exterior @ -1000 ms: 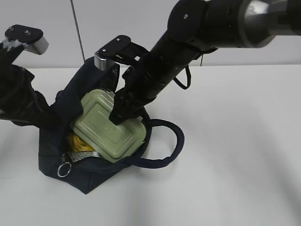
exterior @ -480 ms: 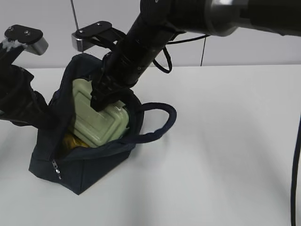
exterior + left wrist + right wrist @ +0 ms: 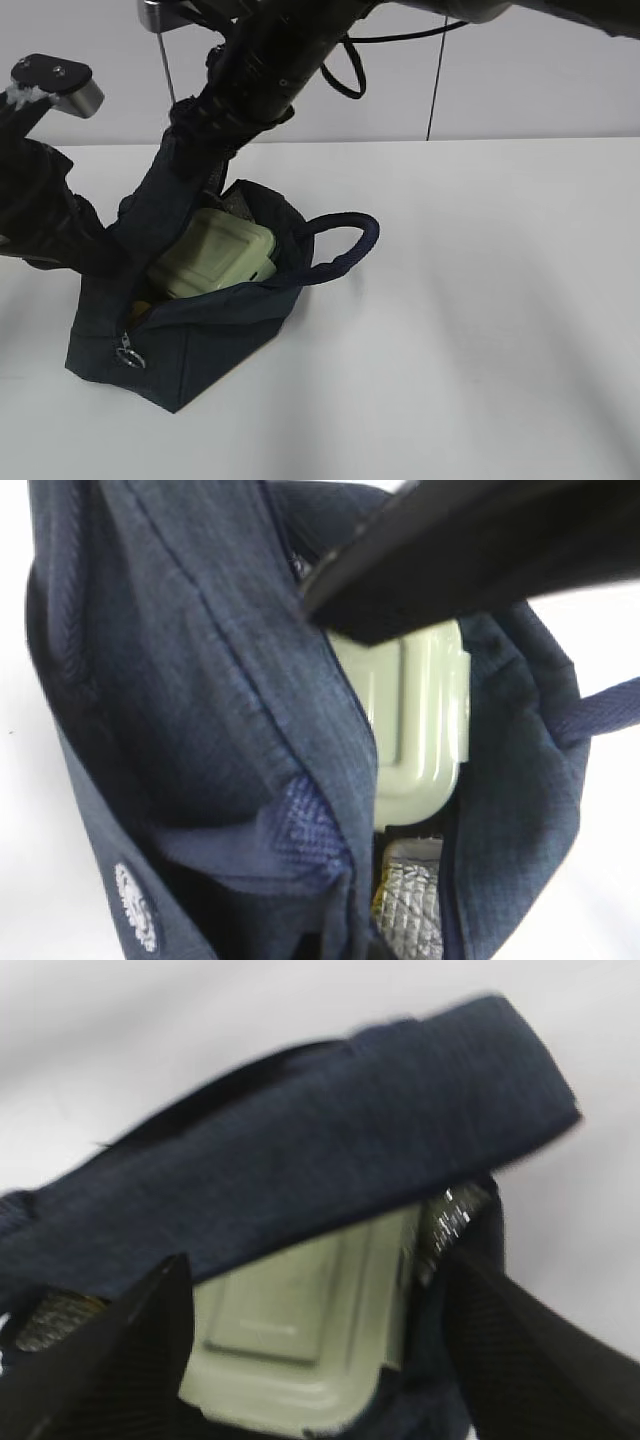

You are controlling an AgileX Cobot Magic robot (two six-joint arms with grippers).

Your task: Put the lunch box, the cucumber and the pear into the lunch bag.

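Observation:
The navy lunch bag (image 3: 200, 335) stands open on the white table. The lunch box (image 3: 215, 255), with its sage-green lid, lies tilted inside it and shows in the left wrist view (image 3: 420, 720) and the right wrist view (image 3: 300, 1340). A small yellow patch, perhaps the pear (image 3: 140, 311), shows under the box. The cucumber is hidden. My right gripper (image 3: 195, 150) is open above the box, its fingers (image 3: 100, 1360) wide apart, with the bag's raised side wall across them. My left gripper (image 3: 100, 255) holds the bag's left rim (image 3: 330, 850), its fingers hidden by fabric.
The bag's front handle (image 3: 345, 240) loops out to the right. The zipper ring pull (image 3: 128, 355) hangs at the bag's front left corner. Silvery lining (image 3: 410, 910) shows inside. White table (image 3: 480, 330) lies to the right and front.
My right gripper let go of the lunch box and rose up and to the left. The box sank deeper into the bag, and the bag's front rim moved upward.

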